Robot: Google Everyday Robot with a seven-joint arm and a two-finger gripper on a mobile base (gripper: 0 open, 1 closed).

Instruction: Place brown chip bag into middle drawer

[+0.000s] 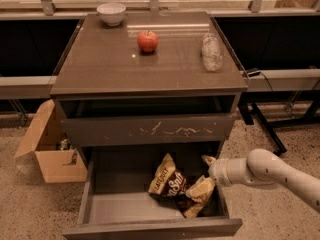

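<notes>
Crinkly brown chip bag, dark middle, white script, pale tan ends, tilted in smooth grey middle drawer; gripper at bag's right end, grip unclear.

**Single raised view, facing cabinet front**

One camera, set high, looks forward and down at the cabinet from mid range. Its top and the open middle drawer are both in frame. The arm enters at lower right. The gripper is inside the drawer, against the brown chip bag.

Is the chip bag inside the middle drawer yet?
Inside: the brown chip bag lies in the open middle drawer, gripper at the bag's right end.
</notes>
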